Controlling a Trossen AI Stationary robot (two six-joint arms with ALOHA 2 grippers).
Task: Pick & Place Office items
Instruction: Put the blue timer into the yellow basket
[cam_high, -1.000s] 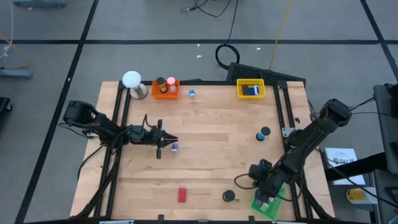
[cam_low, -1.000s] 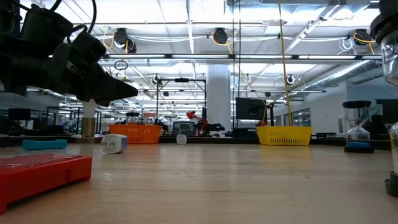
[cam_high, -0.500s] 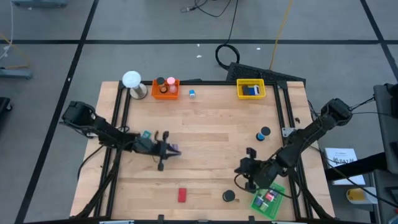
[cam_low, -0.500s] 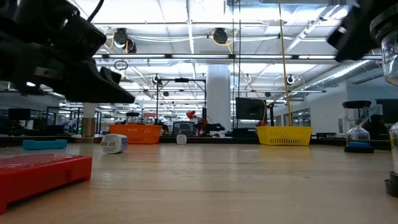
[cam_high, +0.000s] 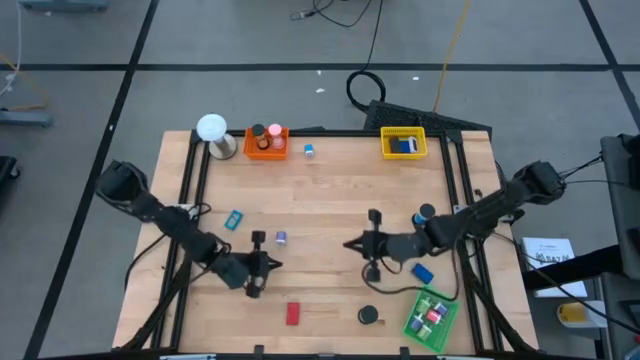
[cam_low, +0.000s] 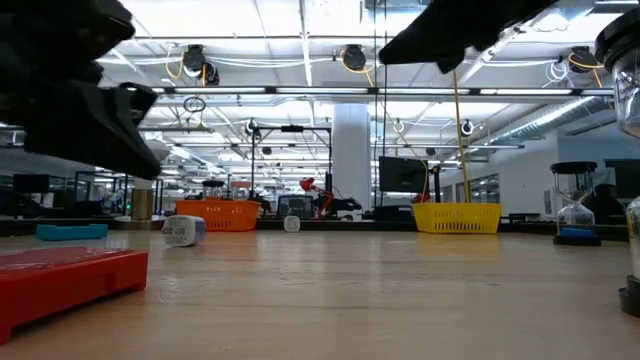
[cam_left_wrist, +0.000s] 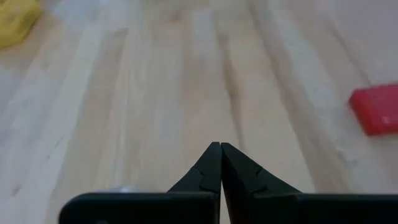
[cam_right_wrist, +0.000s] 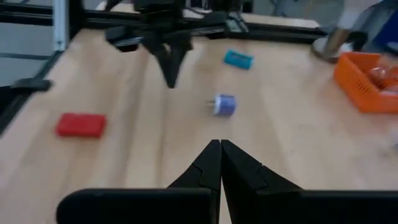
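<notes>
1. Left gripper (cam_high: 268, 264) clenched on nothing, hovering over the table (cam_high: 330, 200); right gripper (cam_high: 352, 244) likewise pinched empty, mid-table.
2. Red block (cam_high: 293, 313) lies just beyond the left gripper; probably rigid, light; grasp across its short sides.
3. Black-capped hourglass (cam_high: 369, 315) near the green tray (cam_high: 431, 319); upright, likely slippery; pinch its middle.

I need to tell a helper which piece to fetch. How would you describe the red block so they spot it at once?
Start at the wooden table and go to its front edge, opposite the trays. The red block lies flat there, left of a black-capped hourglass. It is the only red rectangle lying loose on the wood.
</notes>
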